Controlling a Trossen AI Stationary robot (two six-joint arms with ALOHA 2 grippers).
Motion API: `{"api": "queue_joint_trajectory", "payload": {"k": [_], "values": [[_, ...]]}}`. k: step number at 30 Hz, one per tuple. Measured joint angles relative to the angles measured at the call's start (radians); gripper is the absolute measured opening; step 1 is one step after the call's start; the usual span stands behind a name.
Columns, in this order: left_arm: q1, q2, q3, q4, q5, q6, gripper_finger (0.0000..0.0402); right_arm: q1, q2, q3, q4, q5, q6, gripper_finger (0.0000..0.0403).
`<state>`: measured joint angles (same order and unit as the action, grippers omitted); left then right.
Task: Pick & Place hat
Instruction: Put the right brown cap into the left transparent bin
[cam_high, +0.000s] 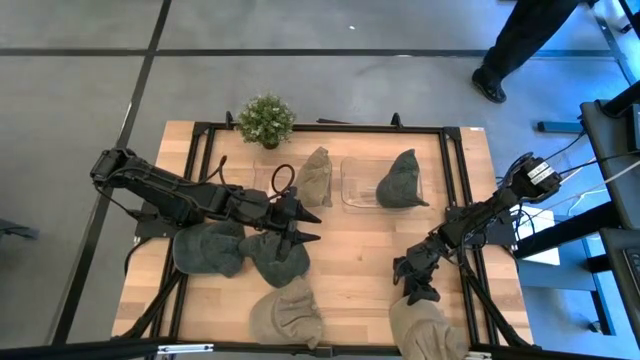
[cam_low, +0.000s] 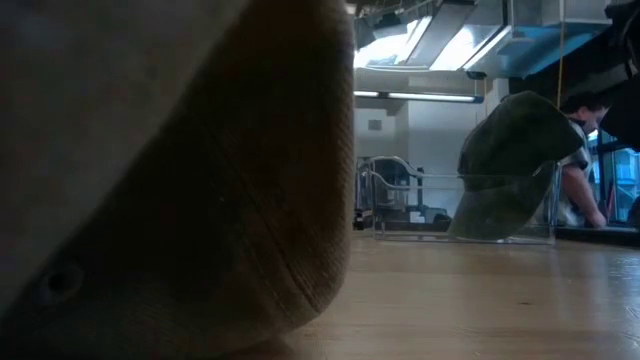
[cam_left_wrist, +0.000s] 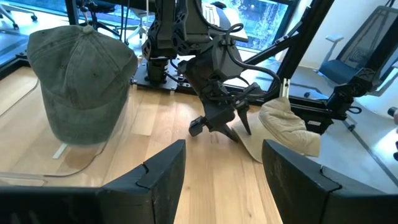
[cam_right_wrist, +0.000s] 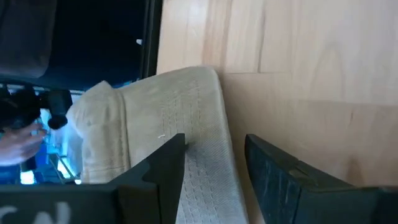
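The right gripper (cam_high: 415, 280) hangs over the table's near right part, fingers apart and empty, pointed down at a beige hat (cam_high: 425, 330) lying at the near edge — one finger (cam_right_wrist: 163, 168) sits above its fabric. The left gripper (cam_high: 308, 225) waits mid-table with jaws partly open (nothing between them). A dark green hat (cam_high: 400, 181) rests in the clear tray (cam_high: 357, 180) at the far side.

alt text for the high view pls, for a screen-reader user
Seen from above, a wooden table holds several caps. The right gripper, fingers open, hangs over a beige cap at the near edge; the left gripper is open mid-table above dark caps. A dark green cap sits in a clear tray beside a small potted plant.
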<state>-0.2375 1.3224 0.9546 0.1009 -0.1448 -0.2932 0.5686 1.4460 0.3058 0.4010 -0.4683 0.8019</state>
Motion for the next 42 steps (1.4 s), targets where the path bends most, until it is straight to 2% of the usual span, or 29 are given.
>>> {"api": "queue_joint_trajectory", "payload": {"k": [5,13,22,26,35,42], "values": [[0.000,0.000,0.000,0.000,0.000,0.000,0.0206,0.000,0.000,0.000,-0.007,0.002,0.025,0.0168],[0.009,0.000,0.000,-0.004,0.001,0.000,0.0206,0.000,0.001,0.000,-0.007,0.001,0.159,0.0168],[0.034,0.000,0.000,-0.005,0.000,0.000,0.0206,0.000,0.001,0.000,-0.005,-0.003,0.109,0.0162],[0.043,0.000,0.000,-0.005,0.001,0.000,0.0206,0.000,0.001,0.000,-0.004,-0.006,0.106,0.0138],[0.060,0.000,0.000,-0.004,0.001,0.000,0.0206,-0.001,0.000,0.000,0.004,-0.057,0.053,0.0046],[0.066,0.000,0.000,-0.006,0.007,0.011,0.0206,-0.001,0.000,0.001,0.004,-0.085,0.062,0.0027]]}}
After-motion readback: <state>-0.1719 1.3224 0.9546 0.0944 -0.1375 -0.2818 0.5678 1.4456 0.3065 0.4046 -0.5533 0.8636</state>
